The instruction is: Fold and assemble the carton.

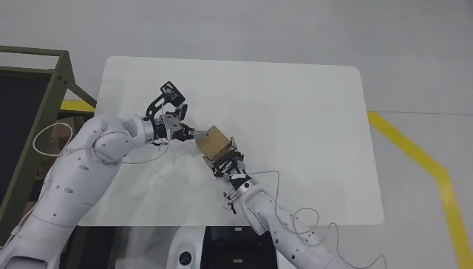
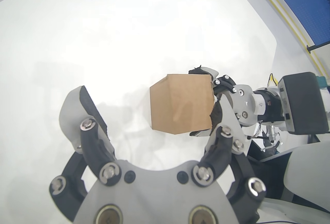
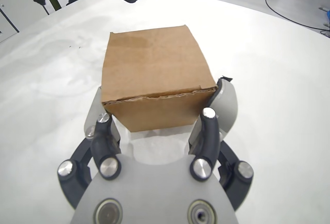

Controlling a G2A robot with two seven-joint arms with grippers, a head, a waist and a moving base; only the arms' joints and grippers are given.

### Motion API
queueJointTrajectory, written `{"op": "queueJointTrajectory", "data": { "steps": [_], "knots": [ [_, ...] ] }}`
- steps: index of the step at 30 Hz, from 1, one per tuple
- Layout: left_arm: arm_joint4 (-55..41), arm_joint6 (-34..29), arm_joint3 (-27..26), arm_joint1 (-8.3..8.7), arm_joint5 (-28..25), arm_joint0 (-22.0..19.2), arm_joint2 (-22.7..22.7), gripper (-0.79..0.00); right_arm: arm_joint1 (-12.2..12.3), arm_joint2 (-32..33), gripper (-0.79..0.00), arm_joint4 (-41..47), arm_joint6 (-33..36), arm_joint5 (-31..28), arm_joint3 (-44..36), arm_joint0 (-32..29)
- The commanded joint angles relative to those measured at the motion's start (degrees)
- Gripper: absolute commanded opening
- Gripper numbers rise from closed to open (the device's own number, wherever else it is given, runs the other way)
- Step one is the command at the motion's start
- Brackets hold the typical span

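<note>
A small brown cardboard carton point(image 1: 214, 142) stands closed as a box near the middle of the white table point(image 1: 295, 92). My right gripper point(image 3: 159, 104) is closing on the carton point(image 3: 154, 65), with one finger on each side of its near end. The left gripper point(image 2: 152, 109) is open, just beside the carton point(image 2: 180, 104) on the side away from the right gripper point(image 2: 229, 96); one of its fingertips point(image 2: 219, 114) overlaps the box's edge. From above, the left gripper point(image 1: 186, 130) is left of the box and the right gripper point(image 1: 224, 159) is at its near corner.
A green metal frame point(image 1: 44, 84) stands off the table's left edge. Yellow tape point(image 1: 414, 151) runs on the floor to the right. A thin cable point(image 1: 273, 176) trails from the right arm over the table. The far and right parts of the table are bare.
</note>
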Motion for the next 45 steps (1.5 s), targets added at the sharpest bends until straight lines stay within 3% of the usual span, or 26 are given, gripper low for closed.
{"op": "queueJointTrajectory", "data": {
  "steps": [1, 15, 22, 30, 42, 45],
  "knots": [
    [0.0, 0.04, 0.02, -0.01, -0.04, 0.05, -0.07, 0.0, -0.06, 0.11, -0.139, -0.03, -0.07, -0.06, 0.01, -0.07],
    [-0.26, 1.38, -0.12, 0.17, -0.02, 1.28, -2.08, 0.0, 1.15, 3.94, -0.145, -1.0, -2.71, -4.04, -4.2, -2.75],
    [-0.2, 1.32, -0.58, 0.23, 0.12, 1.95, -2.7, 0.0, 1.41, 4.41, 0.0, -2.35, 0.6, -6.1, -4.71, -2.57],
    [-0.07, 1.13, -0.88, 0.24, 0.12, 2.27, -3.02, 0.0, 1.49, 4.42, 0.0, -3.92, 2.86, -11.91, -3.25, 0.37],
    [-0.44, -0.94, -0.2, 0.1, 1.27, 1.8, -2.46, 0.0, 1.32, 4.84, 0.0, -4.29, 4.36, -16.03, -0.43, 3.65],
    [-3.96, -2.08, 0.88, -0.09, -1.14, 1.16, -1.42, 0.0, 1.26, 4.84, 0.0, -4.32, 4.56, -16.34, -0.01, 3.93]
  ]
}}
